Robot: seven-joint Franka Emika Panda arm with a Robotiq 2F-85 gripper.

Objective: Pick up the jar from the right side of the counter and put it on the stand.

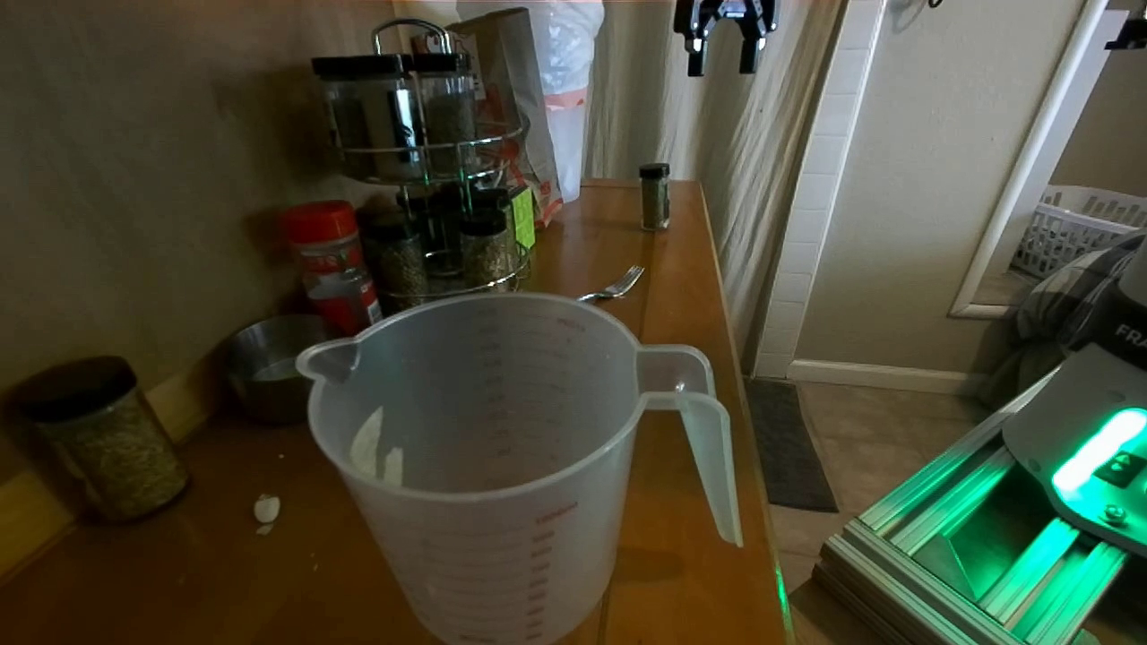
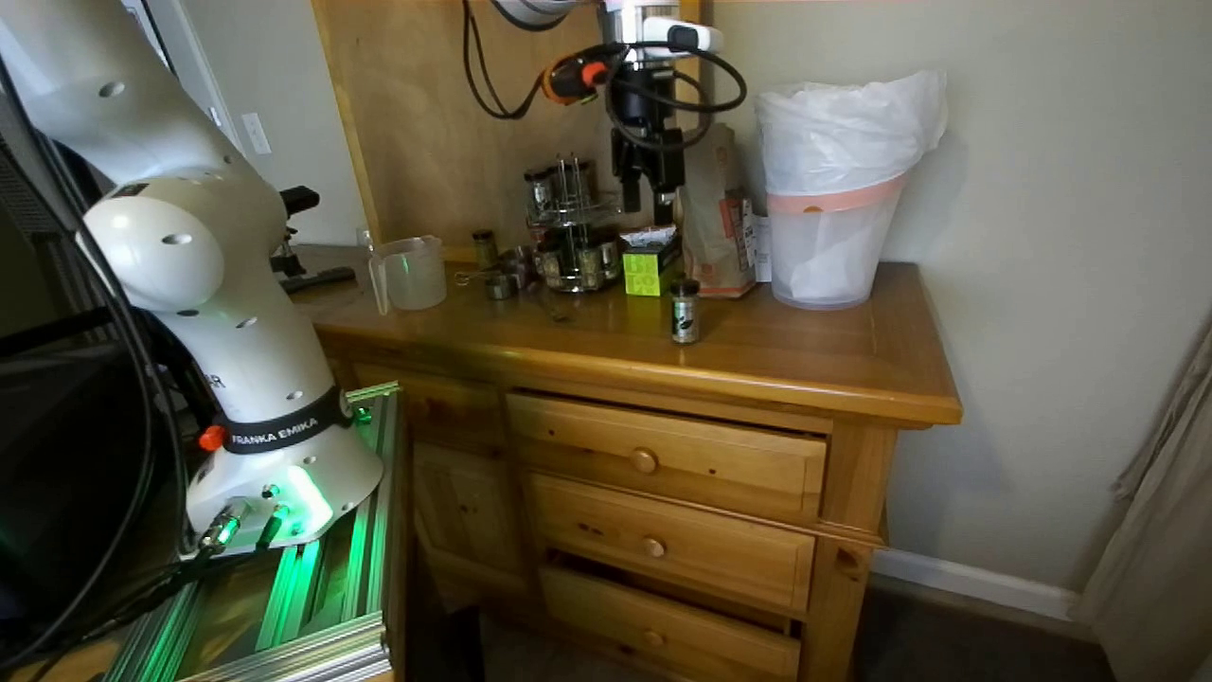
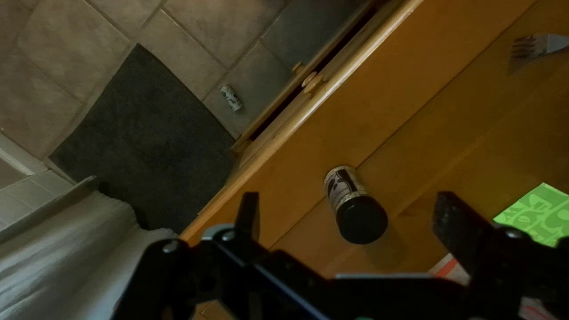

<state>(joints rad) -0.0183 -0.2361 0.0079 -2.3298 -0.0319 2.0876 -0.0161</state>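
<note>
Black-capped jar [image 3: 355,205], label [image 3: 341,187] illegible

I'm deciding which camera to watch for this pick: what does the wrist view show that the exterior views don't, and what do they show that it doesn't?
Only the wrist view shows the small patterned cylinder lying on the tiled floor.

Only the exterior views show the stand, the translucent jug and the robot's base.

All three share the jar, upright on the counter, the green box, and the gripper, open and not touching the jar.
</note>
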